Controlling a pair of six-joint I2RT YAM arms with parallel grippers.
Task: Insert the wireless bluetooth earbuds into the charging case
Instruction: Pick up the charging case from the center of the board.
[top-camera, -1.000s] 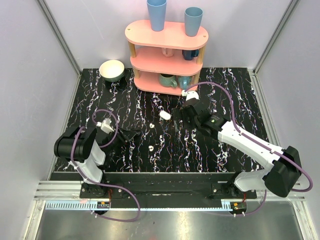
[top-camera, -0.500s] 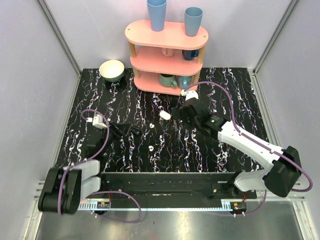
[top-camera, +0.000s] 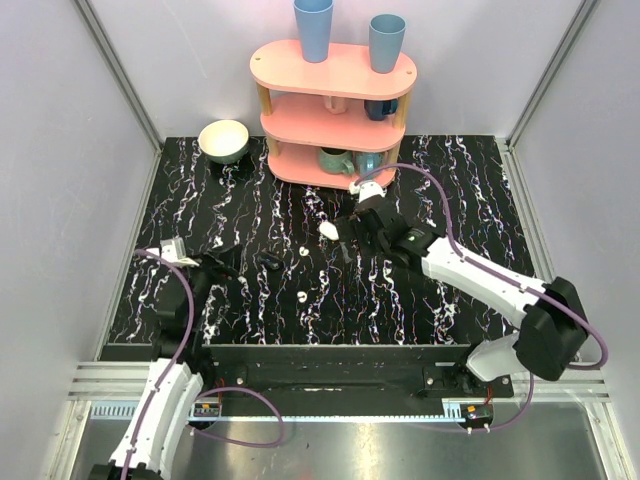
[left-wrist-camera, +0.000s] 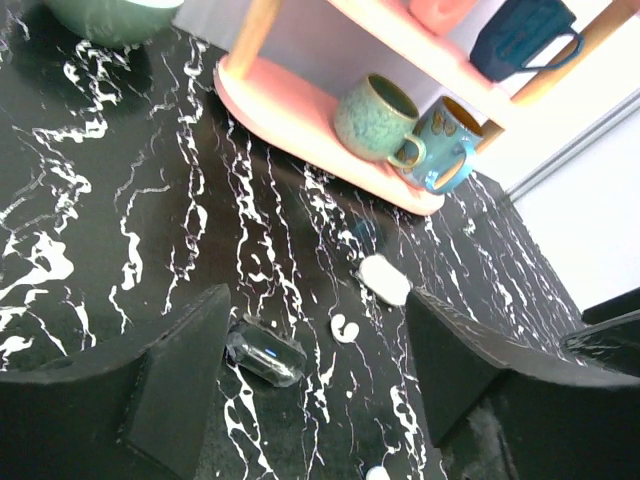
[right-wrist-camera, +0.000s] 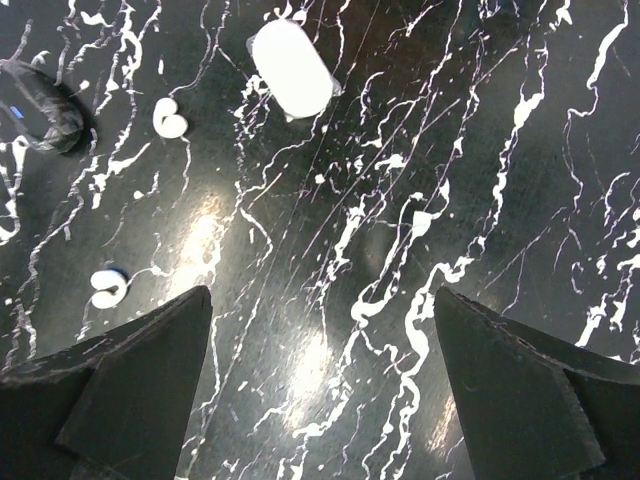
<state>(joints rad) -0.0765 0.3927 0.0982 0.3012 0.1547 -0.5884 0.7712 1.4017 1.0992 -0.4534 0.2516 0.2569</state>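
Top external: we see the charging case (top-camera: 328, 230) near centre, with two earbuds (top-camera: 303, 252) lower left of it. Left wrist: our left gripper (left-wrist-camera: 318, 310) is spread and empty, the case just right of centre. Right wrist: the right gripper (right-wrist-camera: 320, 300) is spread wide, the case at upper left; a clear object (right-wrist-camera: 40, 105), possibly a lid, sits at the left edge.

Pink shelf (top-camera: 300, 68) stands close behind the charging case (top-camera: 328, 230).

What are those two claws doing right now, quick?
Left gripper: open, holding nothing.
Right gripper: open, holding nothing.
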